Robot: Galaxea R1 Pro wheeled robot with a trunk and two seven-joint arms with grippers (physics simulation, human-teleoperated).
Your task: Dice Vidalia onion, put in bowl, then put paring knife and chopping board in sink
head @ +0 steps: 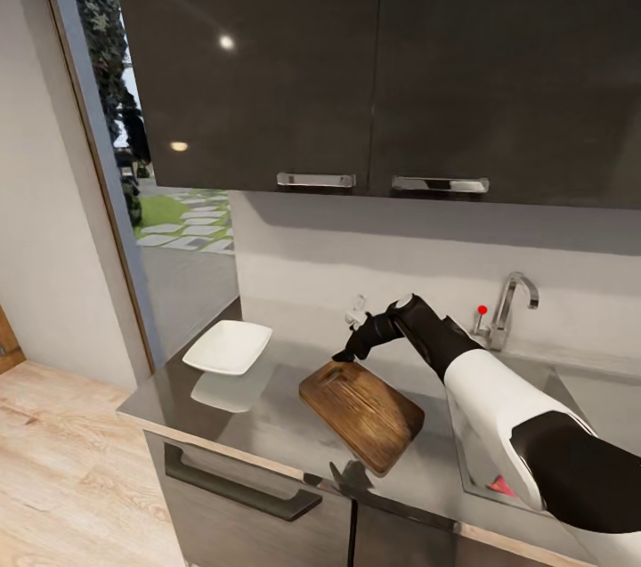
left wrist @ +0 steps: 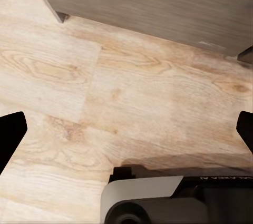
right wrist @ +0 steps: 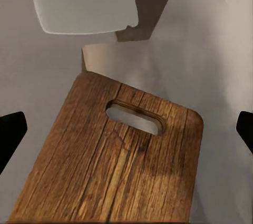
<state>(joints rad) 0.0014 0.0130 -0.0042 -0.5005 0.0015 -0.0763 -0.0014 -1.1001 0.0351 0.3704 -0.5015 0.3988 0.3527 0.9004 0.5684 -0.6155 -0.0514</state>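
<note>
The brown chopping board [head: 361,411] lies at an angle on the glossy grey countertop [head: 267,429], left of the sink [head: 588,393]. My right gripper [head: 343,355] hovers open just above its handle end. The right wrist view has the slot-shaped handle hole [right wrist: 134,118] between the spread fingertips [right wrist: 10,134], touching nothing. A white square bowl [head: 228,346] sits left of the board. Something pinkish-red [head: 501,487] peeks out in the sink beside my right forearm; I cannot tell what it is. My left gripper [left wrist: 126,129] hangs open over the wooden floor. The paring knife is out of view.
A chrome tap [head: 509,304] with a red knob [head: 482,311] stands behind the sink. Dark wall cabinets [head: 374,60] hang overhead. A doorway [head: 133,149] opens at the left. The countertop ends just left of the bowl, above dark base cabinets [head: 240,496].
</note>
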